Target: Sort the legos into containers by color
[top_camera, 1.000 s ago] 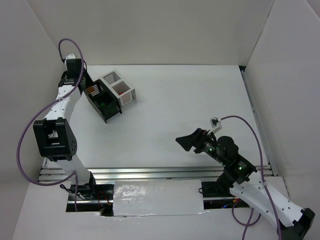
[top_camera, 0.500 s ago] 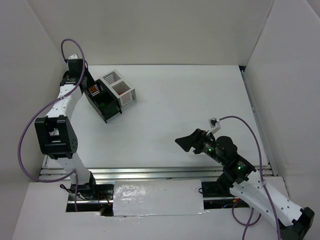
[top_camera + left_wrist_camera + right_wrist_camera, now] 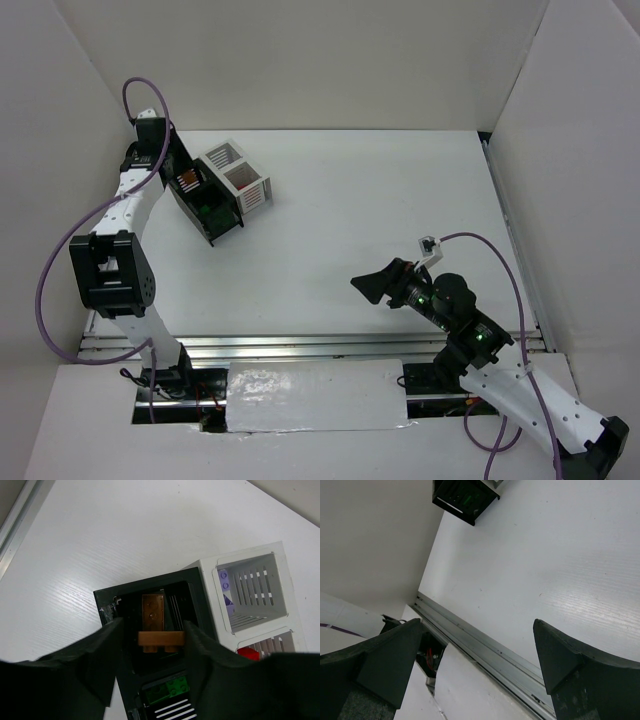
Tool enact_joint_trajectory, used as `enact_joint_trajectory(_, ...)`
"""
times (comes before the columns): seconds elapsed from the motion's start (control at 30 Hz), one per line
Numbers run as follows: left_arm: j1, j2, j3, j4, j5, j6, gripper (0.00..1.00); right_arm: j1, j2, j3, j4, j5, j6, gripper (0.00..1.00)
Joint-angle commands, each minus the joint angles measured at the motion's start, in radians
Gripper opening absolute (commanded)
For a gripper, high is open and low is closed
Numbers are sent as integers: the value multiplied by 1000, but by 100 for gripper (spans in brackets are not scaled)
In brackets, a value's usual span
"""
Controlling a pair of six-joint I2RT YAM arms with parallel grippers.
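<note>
left gripper (image 3: 154, 632) hangs with jaws apart over the black bin (image 3: 145, 583), brown lego (image 3: 159, 639) between them; right gripper (image 3: 479, 630) spread wide above the counter (image 3: 545, 555)

Table (image 3: 100, 535): white, faint fine grain.
Black bins (image 3: 150, 584): matt black; lower one has white-striped slots.
Brown-orange bricks (image 3: 152, 611) in upper black cell; green brick (image 3: 167, 690) in lower.
White bins (image 3: 209, 595): white, rows of dark slots.
Pale purple bricks (image 3: 225, 580) in one white cell; red brick (image 3: 248, 653) in the other.
Left gripper (image 3: 152, 626), right gripper (image 3: 477, 625): black.
Left arm (image 3: 135, 200), right arm (image 3: 520, 385): white links, black joints.
Cable (image 3: 39, 295): purple.
Foil strip (image 3: 315, 398): crinkled silver.
</note>
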Motion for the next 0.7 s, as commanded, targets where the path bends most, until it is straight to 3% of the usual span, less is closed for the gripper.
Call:
enact_joint_trajectory(0.0, 1, -19, 19, 48, 8, 8, 66, 8, -7, 5, 12, 11, -10, 100)
enact_joint_trajectory(0.23, 2, -41, 16, 45, 11, 8, 77, 7, 1, 21, 6, 9, -15, 100)
enact_joint_trajectory(0.27, 2, -45, 14, 46, 11, 10, 94, 7, 1, 24, 1, 9, -16, 100)
enact_joint_trajectory(0.3, 1, -48, 11, 51, 10, 10, 99, 7, 1, 27, -1, 9, -18, 100)
enact_joint_trajectory(0.57, 1, -136, 25, 14, 37, 0, 100, 7, -11, 68, -56, 23, -50, 100)
enact_joint_trajectory(0.67, 1, -254, 39, -59, 52, 5, 100, 7, -21, 197, -186, 99, -96, 100)
